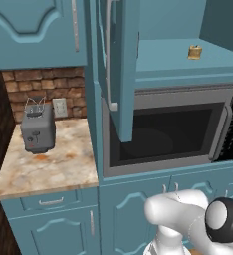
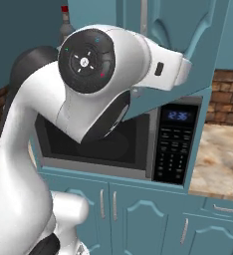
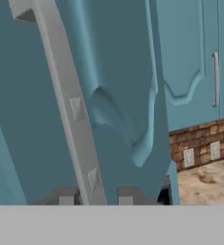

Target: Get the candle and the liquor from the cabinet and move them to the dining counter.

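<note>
The cabinet [image 1: 168, 62] stands open above the microwave. A small gold-tan candle [image 1: 194, 52] sits on its shelf toward the right. The liquor [image 2: 65, 24], a dark bottle with a red cap, peeks out behind my arm at the upper left of the right base view. In the hand view the long silver handle [image 3: 71, 100] of a cabinet door [image 3: 123, 86] runs down between my finger tips. My gripper [image 3: 95, 198] is open around that handle. The dining counter is out of view.
The cabinet's left door [image 1: 122, 69] juts out over the microwave [image 1: 163, 132]. A grey toaster [image 1: 38, 128] stands on the small marble counter [image 1: 54, 169] at the left, against a brick wall. Teal drawers and lower doors [image 1: 51, 201] lie below.
</note>
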